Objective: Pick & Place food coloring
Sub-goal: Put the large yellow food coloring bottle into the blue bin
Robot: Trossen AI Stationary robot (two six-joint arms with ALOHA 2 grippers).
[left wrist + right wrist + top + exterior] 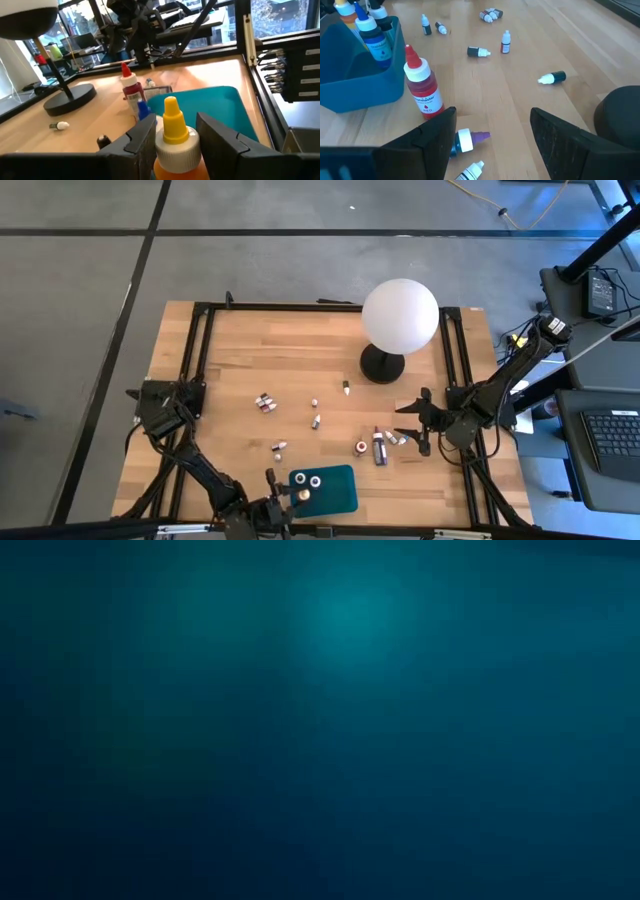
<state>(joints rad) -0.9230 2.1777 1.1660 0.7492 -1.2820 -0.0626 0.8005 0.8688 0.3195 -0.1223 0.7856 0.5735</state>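
Your left hand [172, 145] sits at the desk's [250, 350] near edge over the teal tray [335, 492], fingers loosely flanking a yellow-capped bottle [175, 142]. Your right hand [492, 132] waits, spread wide and empty, beside a bottle labelled RED [422, 90]; small dropper bottles lie scattered beyond.

The table [300, 370] is pale wood in jointed strips with a smooth satin finish, framed in black metal rails [205, 340]. The tray [350, 75] is smooth teal plastic. The bottles [422, 90] are glossy plastic with ribbed white caps, and the lamp [400, 315] globe looks matt white
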